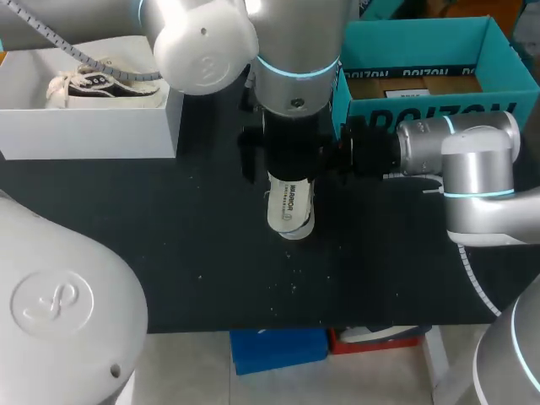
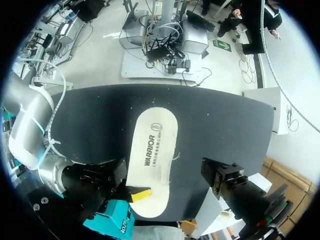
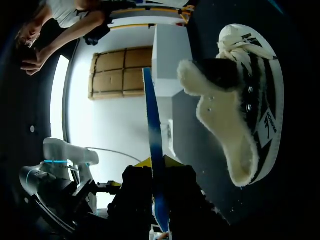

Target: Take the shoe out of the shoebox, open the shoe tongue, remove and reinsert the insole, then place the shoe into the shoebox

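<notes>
A white insole [image 1: 289, 211] hangs level over the middle of the black table, printed side up. My right gripper [image 3: 158, 166] is shut on one end of it, where the insole [image 3: 152, 130] shows edge-on with a blue underside. From the left wrist view, the insole [image 2: 152, 160] lies between the wide-open fingers of my left gripper [image 2: 165, 176], and a yellow tip [image 2: 140, 193] of the right gripper pinches its end. The black-and-white shoe [image 3: 250, 115] with a fleecy lining lies on the table under the insole. My left gripper [image 1: 287, 164] covers most of it in the head view.
A teal shoebox [image 1: 422, 38] stands open at the back right, with cardboard inside. At the back left, a white box [image 1: 84, 126] holds another laced shoe [image 1: 97, 84]. My right arm [image 1: 456, 152] lies across the table in front of the teal box.
</notes>
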`<state>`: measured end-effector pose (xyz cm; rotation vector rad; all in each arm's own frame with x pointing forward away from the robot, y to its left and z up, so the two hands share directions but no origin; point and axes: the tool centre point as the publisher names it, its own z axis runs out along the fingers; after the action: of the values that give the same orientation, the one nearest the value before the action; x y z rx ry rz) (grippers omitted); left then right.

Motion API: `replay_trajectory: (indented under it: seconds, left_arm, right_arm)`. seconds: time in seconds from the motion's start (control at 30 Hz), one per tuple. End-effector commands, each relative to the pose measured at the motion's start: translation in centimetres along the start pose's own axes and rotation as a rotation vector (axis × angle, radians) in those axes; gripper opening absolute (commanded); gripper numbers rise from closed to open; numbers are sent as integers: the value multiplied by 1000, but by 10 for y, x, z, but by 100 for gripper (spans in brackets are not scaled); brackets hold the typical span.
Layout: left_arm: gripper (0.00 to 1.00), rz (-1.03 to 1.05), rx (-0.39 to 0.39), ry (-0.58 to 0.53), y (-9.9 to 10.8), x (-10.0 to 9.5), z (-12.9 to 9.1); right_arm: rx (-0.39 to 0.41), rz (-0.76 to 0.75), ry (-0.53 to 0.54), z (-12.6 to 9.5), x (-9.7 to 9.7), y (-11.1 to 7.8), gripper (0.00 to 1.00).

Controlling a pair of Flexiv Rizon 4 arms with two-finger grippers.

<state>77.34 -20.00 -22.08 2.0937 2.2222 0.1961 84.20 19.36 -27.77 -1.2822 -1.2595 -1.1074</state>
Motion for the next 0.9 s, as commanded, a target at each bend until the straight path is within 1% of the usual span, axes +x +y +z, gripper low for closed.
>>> replay_trajectory:
  seconds: [0.03,0.57,0.9]
  left_arm:
    - [100,7,5,2,13,-6,1]
    - [100,9,0,-76,76,-14,17]
    - [100,-1,-15,-87,109,-12,24]
  right_arm:
    - [-2,0,0,1,-1,0,0]
    - [-2,0,0,1,-1,0,0]
    - [-2,0,0,1,-1,0,0]
